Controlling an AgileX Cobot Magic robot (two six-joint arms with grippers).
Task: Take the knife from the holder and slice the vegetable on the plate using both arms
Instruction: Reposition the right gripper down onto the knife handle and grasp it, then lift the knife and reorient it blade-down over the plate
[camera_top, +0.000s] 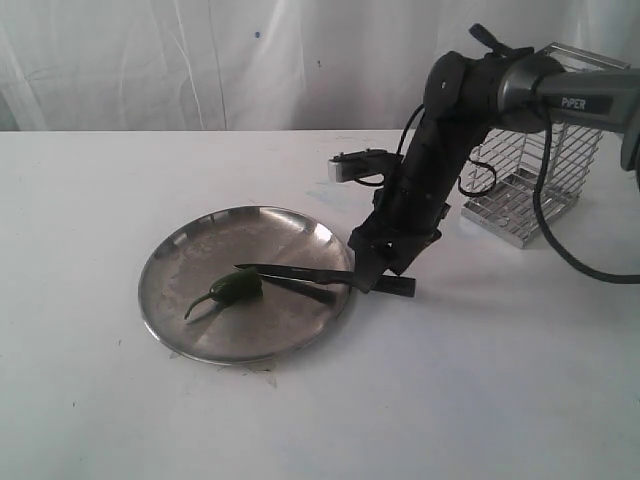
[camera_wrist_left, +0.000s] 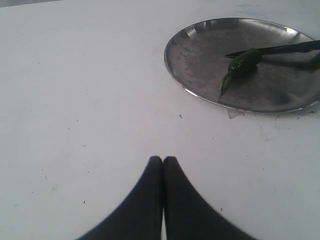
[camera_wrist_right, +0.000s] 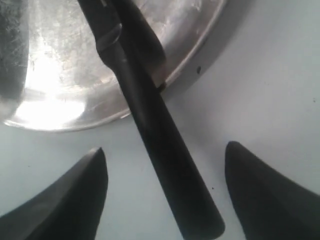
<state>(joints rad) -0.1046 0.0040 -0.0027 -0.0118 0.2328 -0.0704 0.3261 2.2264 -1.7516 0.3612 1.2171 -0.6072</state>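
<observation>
You have the steel plate (camera_top: 185, 262) bearing the black knife (camera_top: 300, 272) across its rim, tip at the green chili (camera_top: 236, 290), right gripper (camera_wrist_right: 165, 151) spread astride the handle, gripping nothing, left gripper (camera_wrist_left: 163, 161) pressed shut well aside — close off-centre and the handle may pivot on that rim, knocking the unpinned chili away.

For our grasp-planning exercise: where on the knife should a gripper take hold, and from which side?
The handle: it juts past the plate rim over the table, while the blade lies over the plate, tip at the pepper. Come from above, fingers either side of the slim handle, as the open right gripper straddles it.
</observation>
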